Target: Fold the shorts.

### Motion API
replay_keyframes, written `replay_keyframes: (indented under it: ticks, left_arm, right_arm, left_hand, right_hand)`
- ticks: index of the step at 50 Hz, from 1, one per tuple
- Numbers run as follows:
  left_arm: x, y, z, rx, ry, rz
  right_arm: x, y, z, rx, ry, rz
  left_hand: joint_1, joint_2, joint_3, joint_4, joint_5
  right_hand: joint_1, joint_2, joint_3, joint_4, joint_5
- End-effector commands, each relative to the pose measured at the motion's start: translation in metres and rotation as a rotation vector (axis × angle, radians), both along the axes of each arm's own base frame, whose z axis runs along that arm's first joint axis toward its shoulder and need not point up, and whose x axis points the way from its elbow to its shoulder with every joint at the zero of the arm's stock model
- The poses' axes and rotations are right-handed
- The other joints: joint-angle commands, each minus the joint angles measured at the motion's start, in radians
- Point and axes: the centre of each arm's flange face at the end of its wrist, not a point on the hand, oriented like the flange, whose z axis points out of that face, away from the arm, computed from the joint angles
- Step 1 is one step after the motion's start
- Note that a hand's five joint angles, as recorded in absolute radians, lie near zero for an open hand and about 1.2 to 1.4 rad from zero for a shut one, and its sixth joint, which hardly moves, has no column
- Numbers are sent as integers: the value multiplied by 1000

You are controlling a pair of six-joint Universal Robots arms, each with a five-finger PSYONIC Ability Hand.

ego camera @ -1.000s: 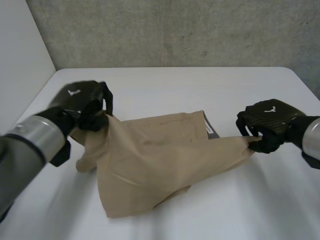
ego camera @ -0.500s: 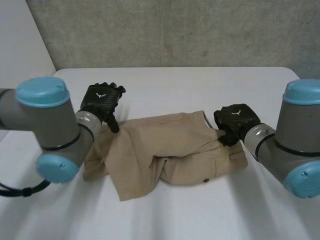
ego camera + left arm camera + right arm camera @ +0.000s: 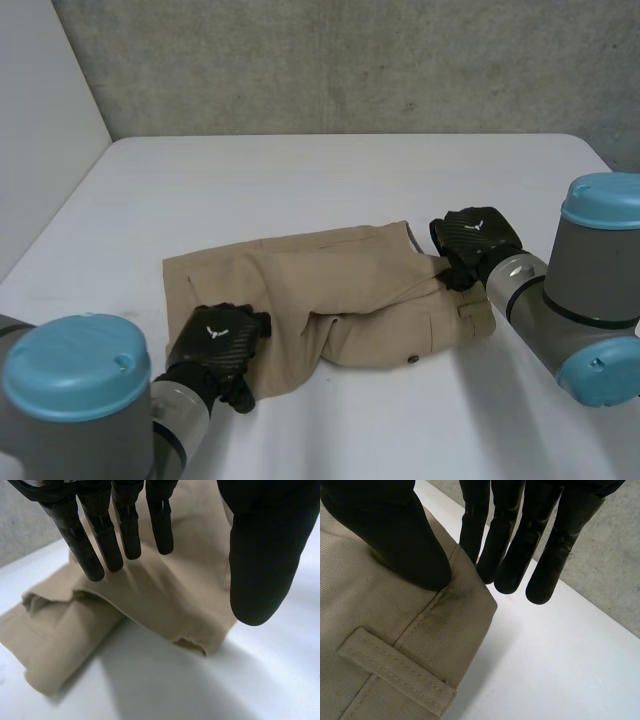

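The tan shorts (image 3: 330, 290) lie loosely folded on the white table (image 3: 350, 170), waistband to the right. My left hand (image 3: 215, 345) rests over the near left leg hem. In the left wrist view its fingers (image 3: 100, 545) are straight and spread from the thumb above the shorts (image 3: 150, 605), holding nothing. My right hand (image 3: 475, 235) is at the far right waistband corner. In the right wrist view its thumb (image 3: 385, 525) presses the shorts (image 3: 380, 620) at that corner against the fingers, beside a belt loop (image 3: 395, 672).
A grey wall (image 3: 350, 60) runs behind the table and a white wall (image 3: 40, 130) along its left. My left arm's blue-capped joint (image 3: 75, 365) sits at the near left, my right arm's joint (image 3: 600, 200) at the right. Bare table surrounds the shorts.
The shorts came down from being held stretched to lying on the table. My left hand let go of the far left part and moved to the near left hem. The right hand kept its hold.
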Motion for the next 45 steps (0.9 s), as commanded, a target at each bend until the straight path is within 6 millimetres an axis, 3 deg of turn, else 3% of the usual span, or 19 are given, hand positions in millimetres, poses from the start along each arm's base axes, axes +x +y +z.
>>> replay_keyframes:
  ticks: [1, 28, 31, 32, 35, 39, 45]
  left_arm:
    - [-6, -11, -18, 29, -26, 8]
    - [-11, -21, -41, 21, -32, 11]
    - [-11, -21, -42, 21, -35, 10]
    - [-11, -21, -41, 20, -34, 12]
    - [-10, -21, -39, 16, -29, 14]
    - [-11, -20, -32, 0, -20, 11]
    - [-8, -16, 7, -92, 48, 13]
  right_arm:
    - [-2, 1, -2, 6, 3, -2]
    - [-2, 1, -1, 0, 3, 1]
    - [-2, 2, -1, 2, 3, 2]
    - [-2, 2, 0, -1, 2, 2]
    - [-2, 2, 0, 0, 3, 2]
    - [-3, 1, 1, -2, 1, 0]
    - [-5, 3, 14, -29, -4, 0]
  left_hand:
    - [141, 140, 138, 135, 132]
    - [341, 339, 338, 334, 332]
    - [475, 474, 472, 469, 467]
    - [621, 620, 618, 615, 612]
    - [912, 911, 909, 906, 903]
    - [936, 935, 933, 930, 928]
    - [936, 935, 933, 930, 928]
  right_hand:
    - [493, 218, 218, 206, 263]
    - [493, 218, 218, 206, 263]
    - [493, 218, 218, 206, 263]
    - [493, 218, 218, 206, 263]
    - [493, 218, 218, 206, 263]
    - [493, 218, 218, 206, 263]
    - [493, 218, 218, 206, 263]
